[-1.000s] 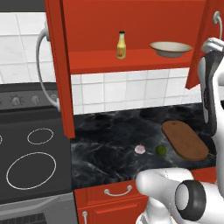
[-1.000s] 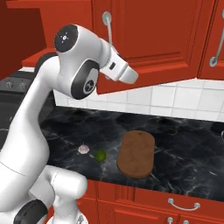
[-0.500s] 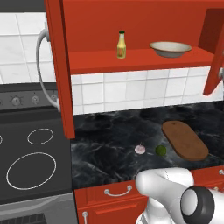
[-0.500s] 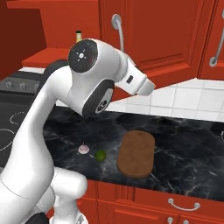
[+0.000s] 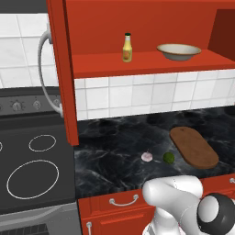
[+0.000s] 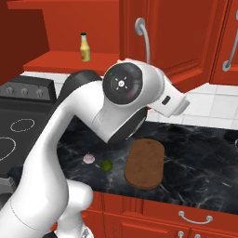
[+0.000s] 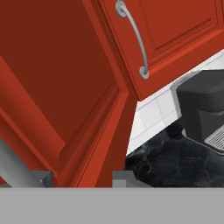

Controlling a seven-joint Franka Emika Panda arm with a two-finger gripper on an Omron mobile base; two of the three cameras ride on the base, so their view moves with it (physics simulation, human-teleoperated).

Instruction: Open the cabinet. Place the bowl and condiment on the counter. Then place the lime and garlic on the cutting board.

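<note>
My pincer (image 7: 83,178) shows as two grey tips low in the hand view, a gap between them with the edge of the cabinet door (image 7: 65,87) standing just beyond; I cannot tell whether they touch that door. Past the door's edge that view takes in a neighbouring red door with a curved silver handle (image 7: 133,39), white wall tiles and a dark appliance (image 7: 203,109) on the black marble desk (image 7: 170,162). From the right base camera my white arm (image 6: 125,97) arcs across the foreground, elbow high before the cabinet (image 6: 69,28). The cabinet stands open in the left base view: on its red shelf (image 5: 147,64) the condiment (image 5: 127,47) stands upright to the left, the bowl (image 5: 178,51) well apart to its right. Below, on the desk, the garlic (image 5: 147,156) and the lime (image 5: 169,158) lie near each other, the lime just beside the cutting board (image 5: 193,147), neither on it. A stovetop (image 5: 32,160) with white rings sits left of the desk.
</note>
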